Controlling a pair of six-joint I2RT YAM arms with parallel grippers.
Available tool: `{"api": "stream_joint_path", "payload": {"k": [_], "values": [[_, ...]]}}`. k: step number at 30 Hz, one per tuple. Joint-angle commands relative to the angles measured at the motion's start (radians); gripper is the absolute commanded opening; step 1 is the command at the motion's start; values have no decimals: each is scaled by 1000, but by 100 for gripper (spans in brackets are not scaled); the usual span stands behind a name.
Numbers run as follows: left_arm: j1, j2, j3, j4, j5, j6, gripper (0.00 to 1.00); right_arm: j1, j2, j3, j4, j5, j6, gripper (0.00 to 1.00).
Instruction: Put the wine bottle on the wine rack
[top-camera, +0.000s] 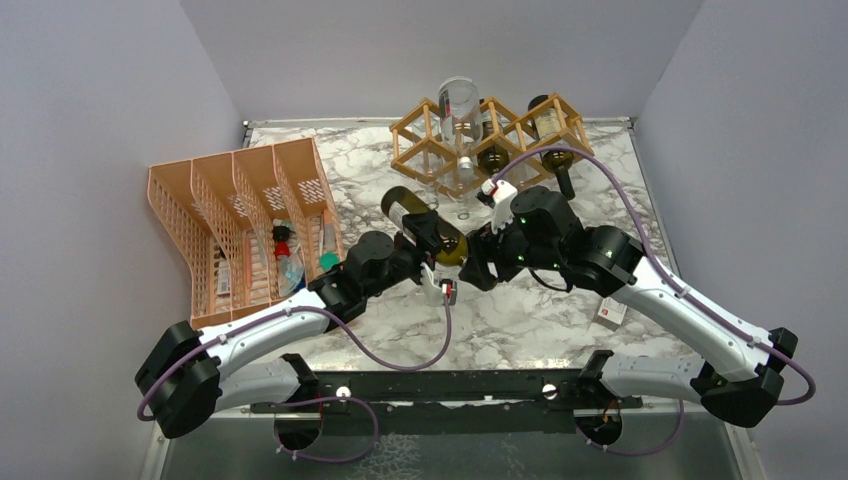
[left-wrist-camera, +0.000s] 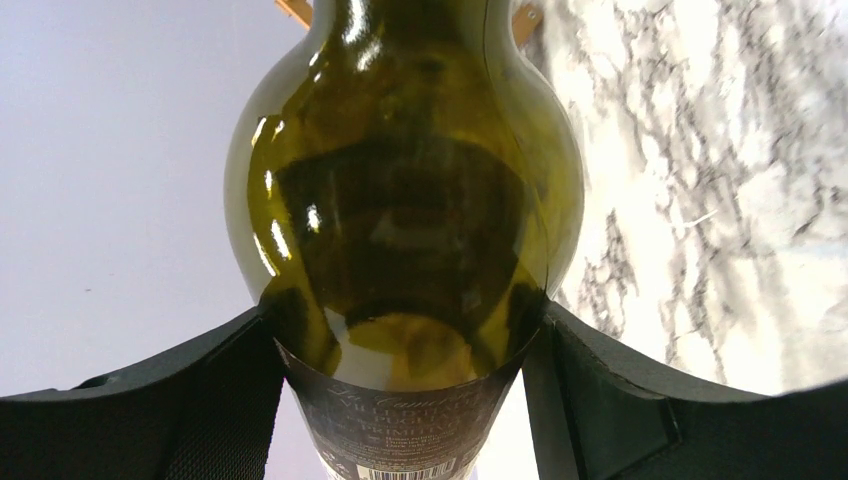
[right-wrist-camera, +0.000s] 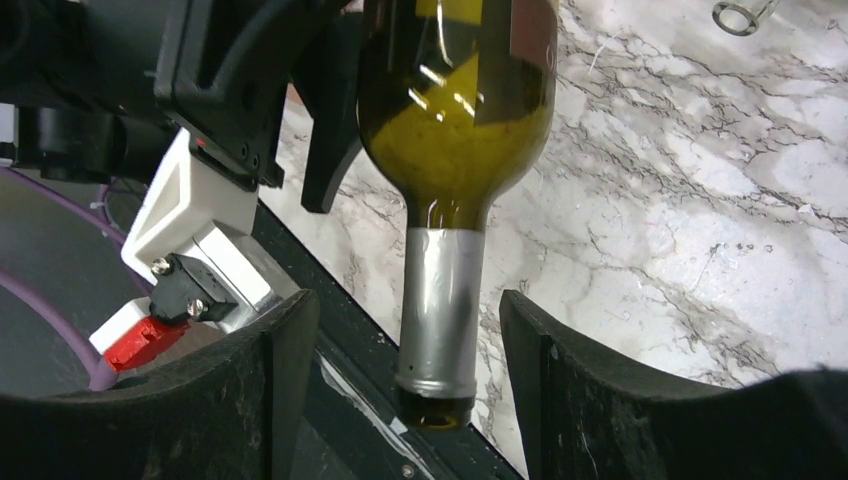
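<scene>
The wine bottle (top-camera: 425, 222) is dark olive glass with a black label and a silver-foil neck. It is held tilted above the marble table, base toward the rack and neck toward the arms. My left gripper (top-camera: 428, 250) is shut on its body; in the left wrist view both fingers (left-wrist-camera: 590, 390) press the bottle (left-wrist-camera: 400, 200) at the label. My right gripper (top-camera: 478, 266) is open around the neck (right-wrist-camera: 440, 290), with a gap on each side in the right wrist view. The light wood wine rack (top-camera: 490, 140) stands at the back, beyond the bottle.
The rack holds a clear bottle (top-camera: 458, 105) and two dark bottles (top-camera: 550, 120). An orange mesh organizer (top-camera: 250, 225) with small items stands at the left. A small card (top-camera: 612, 312) lies by the right arm. The open mouth of a clear glass bottle shows at the rack.
</scene>
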Motion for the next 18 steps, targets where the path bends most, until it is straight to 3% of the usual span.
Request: {"api": "stream_joint_path", "payload": {"k": [1,18], "values": [[-10,-53,67,21,-65,137,11,5,16,-29,-5,-22,-27,70],[-37,-62,82,26,-53,164,12,6,148,-76,124,-49,-35,64]]}}
